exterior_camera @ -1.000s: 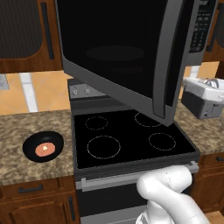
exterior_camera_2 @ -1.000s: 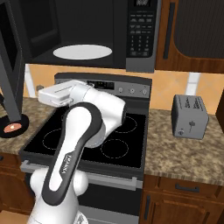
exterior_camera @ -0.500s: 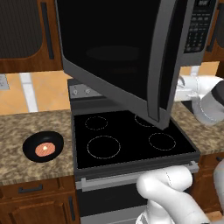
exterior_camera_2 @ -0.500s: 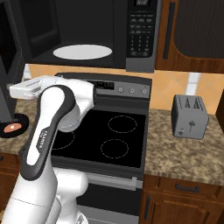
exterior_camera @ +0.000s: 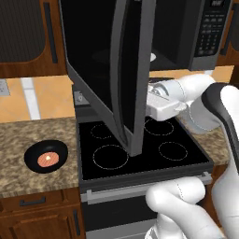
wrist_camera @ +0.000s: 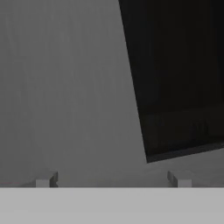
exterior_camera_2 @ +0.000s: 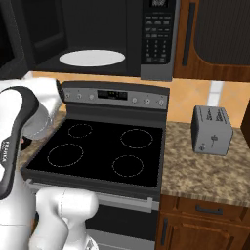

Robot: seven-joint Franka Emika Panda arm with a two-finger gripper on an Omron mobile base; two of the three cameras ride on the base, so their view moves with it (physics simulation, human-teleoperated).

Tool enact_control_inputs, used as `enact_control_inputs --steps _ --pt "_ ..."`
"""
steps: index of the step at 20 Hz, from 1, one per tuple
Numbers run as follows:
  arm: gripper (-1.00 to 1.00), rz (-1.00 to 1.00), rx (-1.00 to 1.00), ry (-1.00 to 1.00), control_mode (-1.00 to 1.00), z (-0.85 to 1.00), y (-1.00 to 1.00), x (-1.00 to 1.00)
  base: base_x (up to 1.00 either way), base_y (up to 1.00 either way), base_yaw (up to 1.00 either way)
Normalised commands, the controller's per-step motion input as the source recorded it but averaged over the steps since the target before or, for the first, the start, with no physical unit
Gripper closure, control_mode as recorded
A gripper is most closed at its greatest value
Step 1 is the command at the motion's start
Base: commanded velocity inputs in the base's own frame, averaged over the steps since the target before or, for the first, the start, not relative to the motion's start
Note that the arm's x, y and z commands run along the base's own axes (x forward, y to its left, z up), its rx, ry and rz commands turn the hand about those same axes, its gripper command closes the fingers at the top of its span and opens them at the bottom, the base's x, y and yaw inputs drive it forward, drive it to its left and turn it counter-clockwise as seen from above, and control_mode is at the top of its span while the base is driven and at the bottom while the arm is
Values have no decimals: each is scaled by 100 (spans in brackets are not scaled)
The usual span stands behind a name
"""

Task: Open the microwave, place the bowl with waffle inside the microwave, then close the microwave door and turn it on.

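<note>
The microwave point(exterior_camera: 205, 35) hangs over the stove with its white turntable point(exterior_camera_2: 92, 57) showing inside. The microwave door point(exterior_camera: 100, 70) stands swung far out, nearly edge-on in the left base view. My white hand point(exterior_camera: 162, 99) is just right of the door, with its fingers hidden behind it. In the hand view my gripper point(wrist_camera: 112, 179) is open and empty, facing the door's grey inner frame and dark glass point(wrist_camera: 179, 74) at close range. The black bowl point(exterior_camera: 45, 156) with the orange-pink waffle point(exterior_camera: 48, 159) sits on the counter left of the stove.
A black glass stove top point(exterior_camera_2: 97, 151) lies under the microwave, with its control panel point(exterior_camera_2: 114, 94) at the back. A grey toaster point(exterior_camera_2: 211, 130) stands on the right counter. Dark wooden cabinets flank the microwave. The open door overhangs the stove's left half.
The microwave door has swung much wider, from slanted to nearly edge-on. My hand has moved left across the stove, staying against the door's inner side.
</note>
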Motion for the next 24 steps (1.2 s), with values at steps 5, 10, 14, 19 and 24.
enact_control_inputs --steps 5,10,14,19,24 --pt "-100 1 0 0 -100 1 45 -3 0 0 0" --pt "-100 0 0 5 -100 0 30 1 0 0 0" --pt "-100 -3 0 9 -100 0 5 3 0 0 0" --pt "-100 -19 2 27 -100 19 -56 -5 0 0 0" --pt "-100 -43 13 57 -100 -4 -100 2 0 0 0"
